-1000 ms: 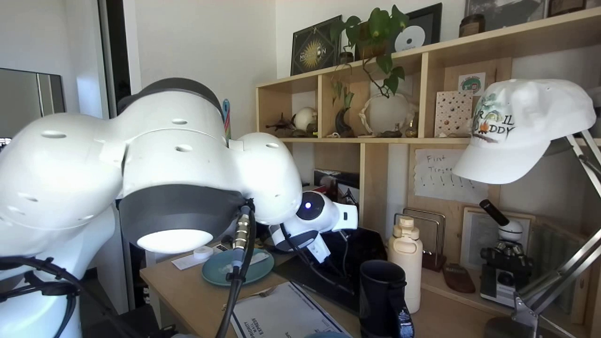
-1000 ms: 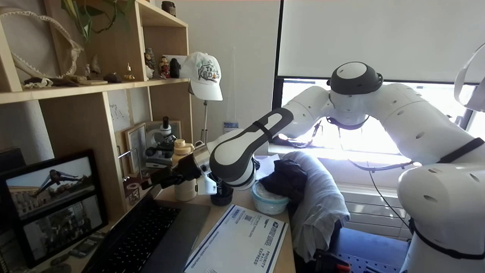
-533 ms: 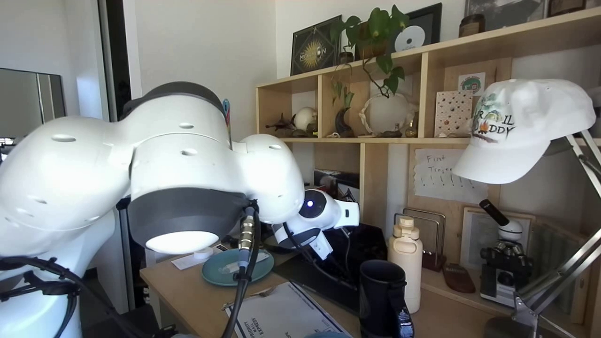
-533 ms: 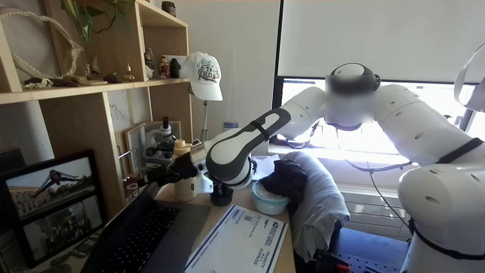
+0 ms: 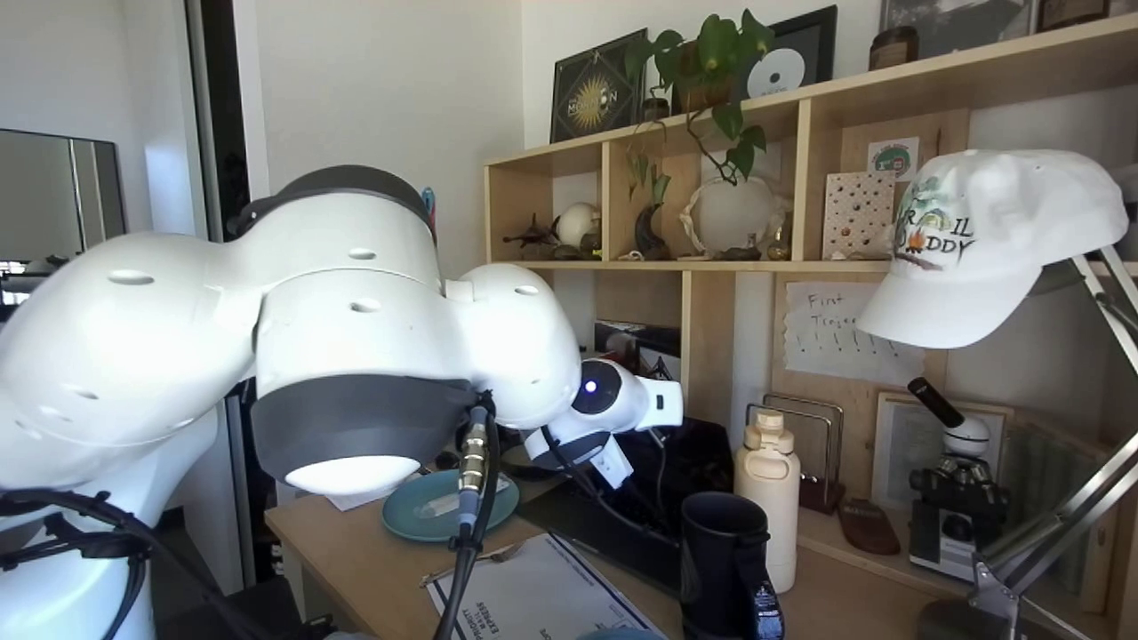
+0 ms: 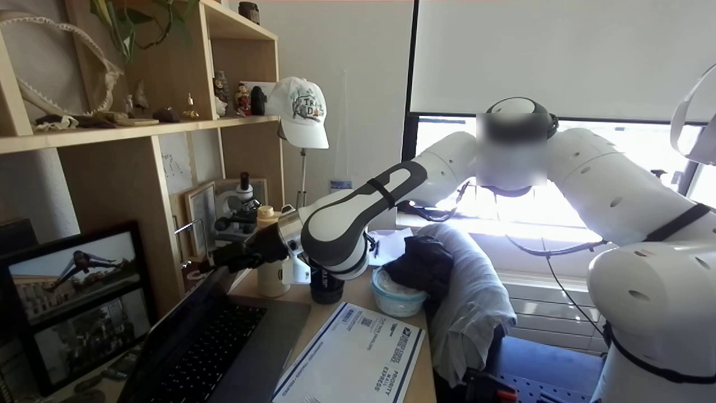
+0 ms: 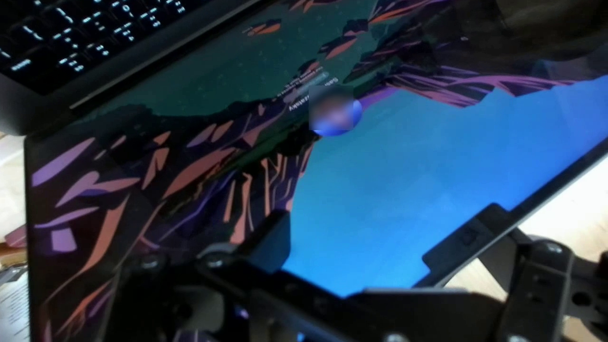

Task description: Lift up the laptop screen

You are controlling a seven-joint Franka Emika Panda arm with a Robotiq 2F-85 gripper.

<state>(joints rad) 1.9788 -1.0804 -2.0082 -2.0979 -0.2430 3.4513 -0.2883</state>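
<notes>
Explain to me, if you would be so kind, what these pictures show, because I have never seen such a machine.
The machine is a white jointed robot arm, which a person steers. Two pictures come from cameras standing outside it; the close-up is the wrist camera's. On the wooden desk are an open laptop, a mailing envelope, a teal plate, a black mug and a cream bottle, among other things. The end effector, its grasping part, is at the laptop screen: its two fingers are apart, one on each side of the edge opposite the keyboard. Nothing looks clamped, and I cannot tell whether either finger touches the screen. The screen is tilted open, and the task is to lift it up.
</notes>
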